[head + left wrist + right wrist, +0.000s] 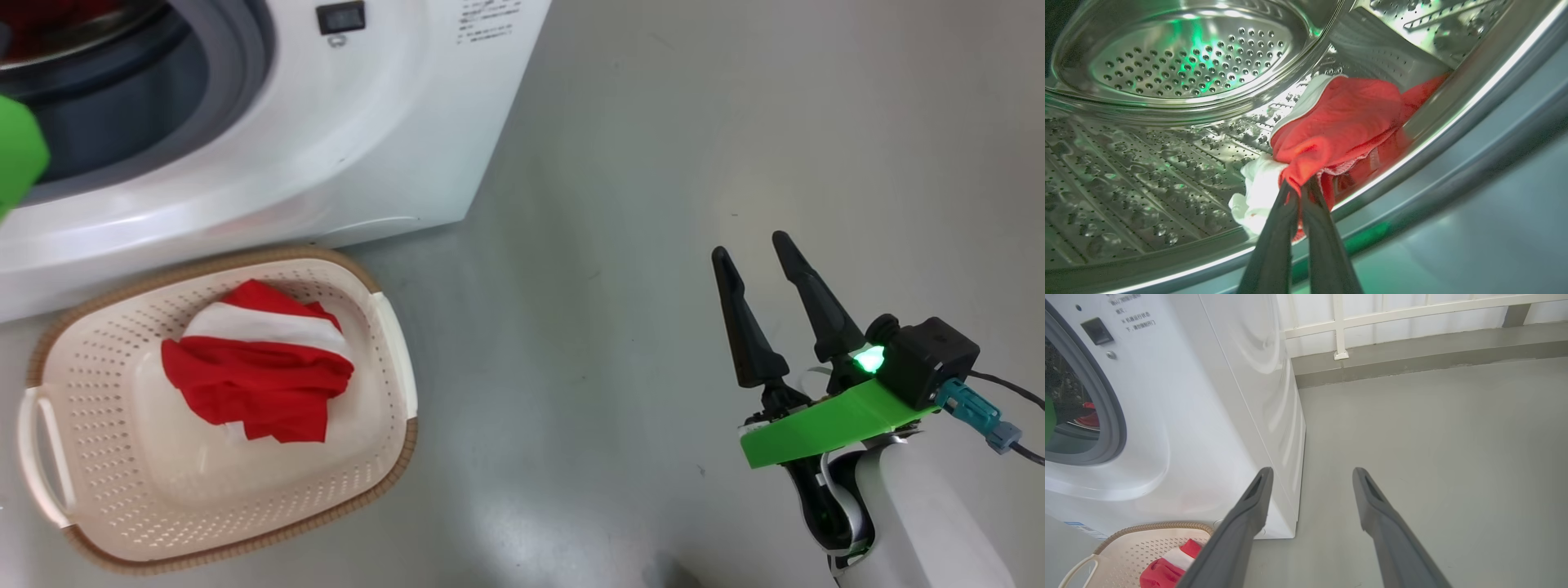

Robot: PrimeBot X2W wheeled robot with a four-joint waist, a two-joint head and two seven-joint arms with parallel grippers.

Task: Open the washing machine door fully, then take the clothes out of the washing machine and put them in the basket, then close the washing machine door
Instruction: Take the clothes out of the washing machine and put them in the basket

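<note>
Inside the steel drum of the washing machine (343,147), my left gripper (1300,185) is shut on a fold of the red and white clothes (1343,122) lying against the drum's front lip. The same red clothes (1089,418) peek through the machine's opening (1081,400) in the right wrist view. Another red and white garment (261,371) lies in the cream basket (384,457) on the floor in front of the machine. My right gripper (755,253) hangs open over bare floor to the right, holding nothing. The washing machine door is out of view.
Grey floor (653,163) spreads to the right of the machine. A white railing (1339,326) and a low grey kerb (1412,355) run along the far wall. The basket (1126,547) sits close to the machine's base.
</note>
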